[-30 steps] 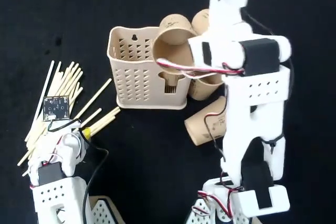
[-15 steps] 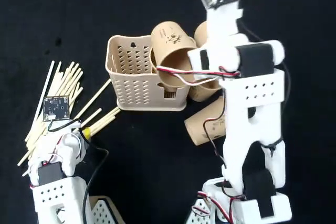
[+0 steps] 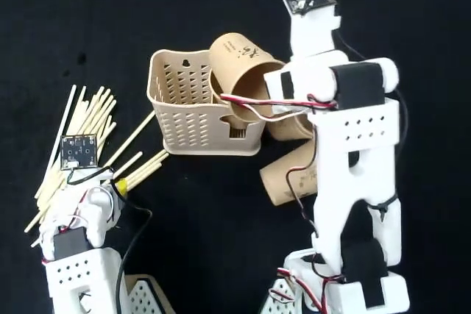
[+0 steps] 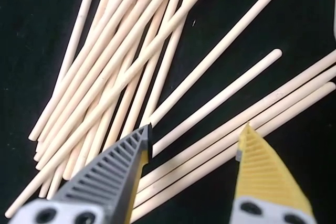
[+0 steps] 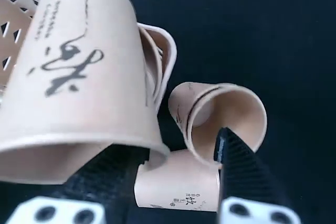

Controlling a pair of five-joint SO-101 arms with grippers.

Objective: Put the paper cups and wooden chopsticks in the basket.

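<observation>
The beige slotted basket (image 3: pixel 188 112) stands mid-table. A paper cup (image 3: pixel 241 64) (image 5: pixel 79 93) leans tilted over its right end, base up and away, mouth toward my right gripper (image 5: pixel 184 145). That gripper is open: the cup's rim rests by one finger while the other black finger (image 5: pixel 239 161) stands well apart. More paper cups lie beside the basket (image 3: pixel 288 174) (image 5: pixel 220 111). Wooden chopsticks (image 3: pixel 77 134) (image 4: pixel 121 61) lie fanned at the left. My left gripper (image 4: pixel 197 127) hovers open just above them, holding nothing.
Another cup (image 3: pixel 291 126) is partly hidden under the right arm. A few chopsticks (image 3: pixel 143 167) lie between the pile and the basket's near left corner. Black cloth covers the table, with free room in front of the basket.
The cup at the right gripper has shifted a little, still leaning over the basket's right end. The right wrist shifted slightly. The left arm has not moved.
</observation>
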